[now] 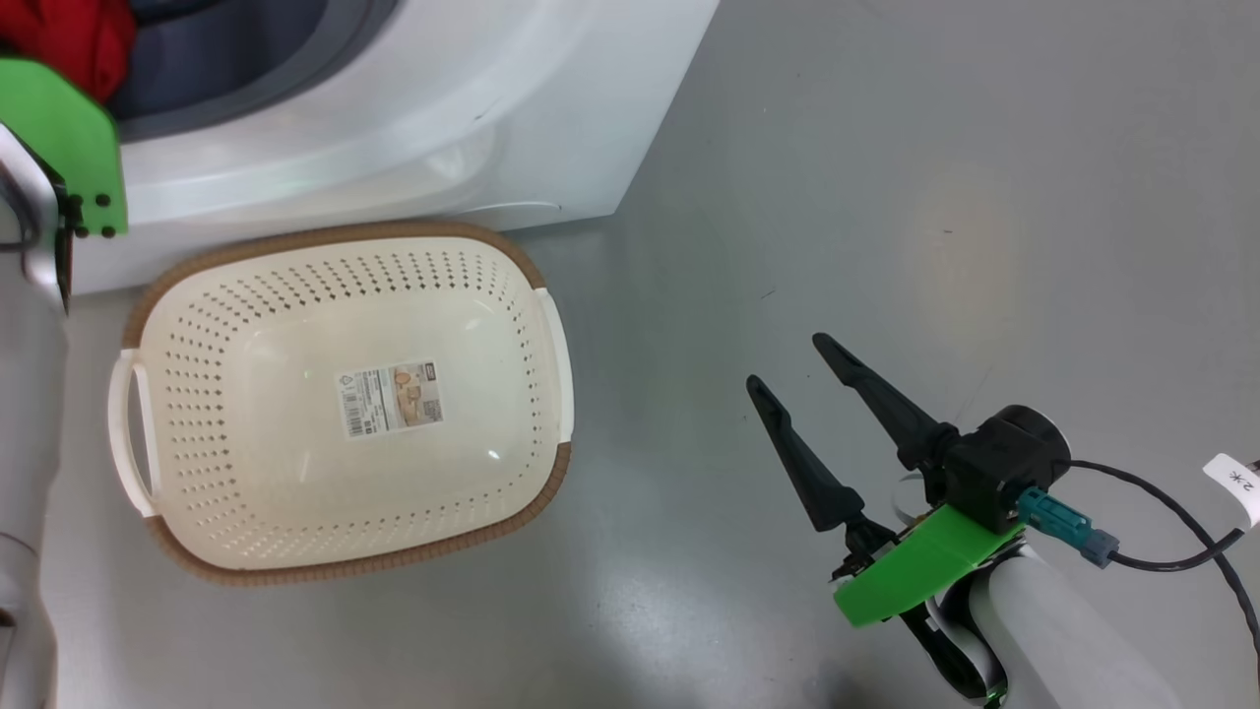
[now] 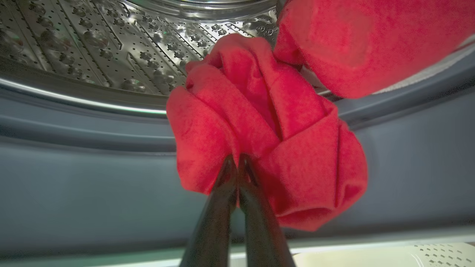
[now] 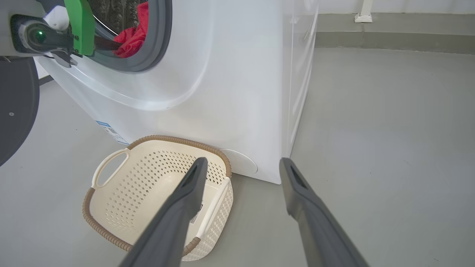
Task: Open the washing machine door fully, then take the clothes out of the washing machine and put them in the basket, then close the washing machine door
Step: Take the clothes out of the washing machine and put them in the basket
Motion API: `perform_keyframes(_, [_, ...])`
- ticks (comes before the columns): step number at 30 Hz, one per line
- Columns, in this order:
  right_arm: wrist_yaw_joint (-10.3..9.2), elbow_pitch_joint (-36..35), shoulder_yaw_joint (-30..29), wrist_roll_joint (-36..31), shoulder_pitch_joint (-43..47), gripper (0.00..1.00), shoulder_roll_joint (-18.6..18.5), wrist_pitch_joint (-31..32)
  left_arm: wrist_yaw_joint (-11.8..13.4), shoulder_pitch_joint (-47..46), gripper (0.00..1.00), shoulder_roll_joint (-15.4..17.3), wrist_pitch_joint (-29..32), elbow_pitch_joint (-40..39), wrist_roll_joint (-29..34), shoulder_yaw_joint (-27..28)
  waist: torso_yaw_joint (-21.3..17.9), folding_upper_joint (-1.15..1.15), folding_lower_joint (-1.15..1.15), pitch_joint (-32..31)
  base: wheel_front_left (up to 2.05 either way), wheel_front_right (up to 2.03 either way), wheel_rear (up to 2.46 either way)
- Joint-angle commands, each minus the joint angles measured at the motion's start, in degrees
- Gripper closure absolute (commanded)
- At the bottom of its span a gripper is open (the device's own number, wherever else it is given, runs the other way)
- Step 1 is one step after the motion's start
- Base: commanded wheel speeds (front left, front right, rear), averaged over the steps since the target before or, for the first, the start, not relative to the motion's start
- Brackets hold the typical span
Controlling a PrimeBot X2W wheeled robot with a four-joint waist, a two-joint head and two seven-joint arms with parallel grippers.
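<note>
While my head camera cuts the washing machine (image 1: 394,128) off at its lower front, my right wrist camera takes in much of the white face and one side of it. The round mouth is uncovered, and the dark door (image 3: 15,107) stands open at that view's left edge. My left wrist camera looks right into the mouth, where the perforated steel drum (image 2: 92,40) curves across the top and the grey rubber ring (image 2: 92,178) runs below it.

On the grey floor (image 1: 935,197) just in front of the machine stands the basket (image 1: 335,236), upright, its brown rim close to the machine's foot. From above I can read its bottom as pale plastic with a sticker (image 1: 389,397) in the middle. The right wrist camera shows the basket from the side, with one handle.

All the clothes (image 2: 267,122) I can see are at the machine's mouth. One red bunch hangs over the rubber ring, and a second red piece lies above it, towards that view's upper right. My head camera catches them as a red corner at its top left.

My left gripper (image 2: 237,159) has its two fingers pressed together on a fold of the lower red bunch, and the cloth bulges round the tips. My right gripper (image 1: 786,360) hangs over bare floor to the right of the basket, well apart from the clothes. Its fingers are spread wide, touching nothing.
</note>
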Motion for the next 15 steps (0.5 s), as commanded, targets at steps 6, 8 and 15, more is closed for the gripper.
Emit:
perform_keyframes(6, [0.36,-1.6,0.2,0.4,0.4,0.00,0.5,-0.4,-0.8,-0.6,1.00,2.9,-5.6,-2.0,-1.7,1.1,0.7,0.00,0.00,0.6,0.00,0.00,0.00])
perform_keyframes(8, [0.36,-1.6,0.1,0.3,0.4,0.00,0.5,-0.4,-1.0,-0.1,1.00,2.7,-7.5,-2.2,-2.3,1.3,1.0,0.00,0.00,0.6,0.00,0.00,0.00])
perform_keyframes(15, [0.36,-1.7,-0.8,0.3,0.4,0.00,0.2,-0.4,-2.7,2.1,1.00,2.4,-14.7,-3.7,-4.4,2.2,2.4,0.00,0.00,-0.1,0.00,0.00,0.00])
